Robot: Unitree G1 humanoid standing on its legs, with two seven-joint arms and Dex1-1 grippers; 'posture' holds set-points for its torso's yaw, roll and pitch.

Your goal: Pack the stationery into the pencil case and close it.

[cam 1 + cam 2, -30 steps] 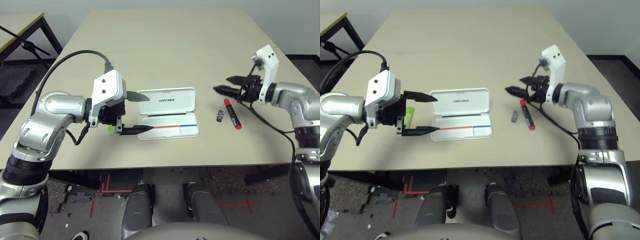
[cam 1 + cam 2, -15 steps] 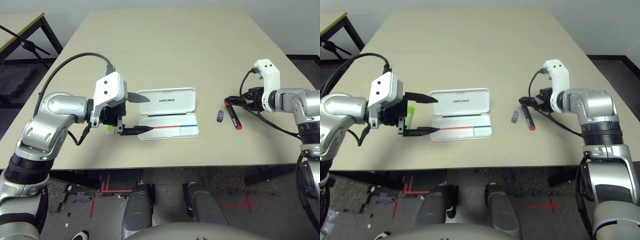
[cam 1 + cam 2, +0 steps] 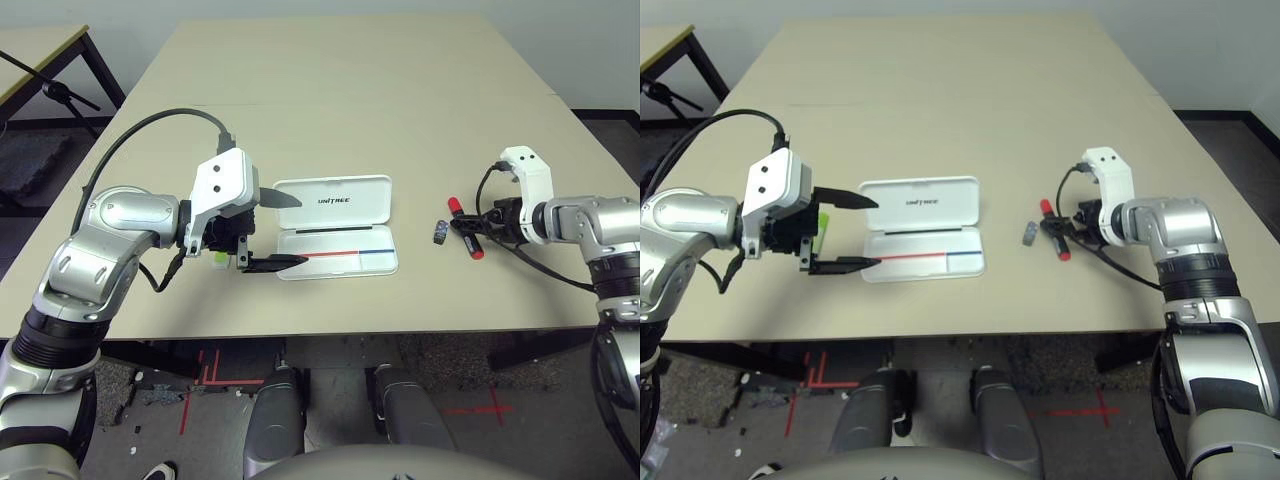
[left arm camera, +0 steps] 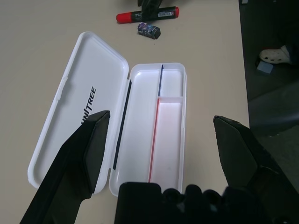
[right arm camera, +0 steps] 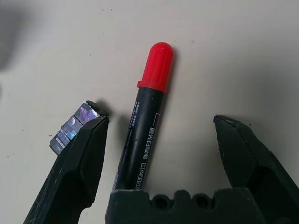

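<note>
The white pencil case [image 3: 337, 203] lies open at the table's centre, its lid flat behind its tray [image 4: 169, 122]. My left gripper [image 3: 285, 230] hovers open at the case's left end with nothing between its fingers. A lime-green highlighter [image 3: 820, 228] lies on the table just behind that gripper, mostly hidden. To the right of the case lie a red-capped marker [image 5: 145, 135] with a black barrel and a tiny dark block [image 3: 439, 232]. My right gripper [image 5: 161, 122] is down at the table, open, with one finger on each side of the marker. The block [image 5: 74, 127] lies just outside one finger.
The case stands about a hand's width from the table's front edge [image 3: 330, 330]. A second table's corner [image 3: 40, 50] and a dark stand show at the far left.
My right gripper has come down from above and behind the marker to the table and now straddles it. The left arm has barely shifted.
</note>
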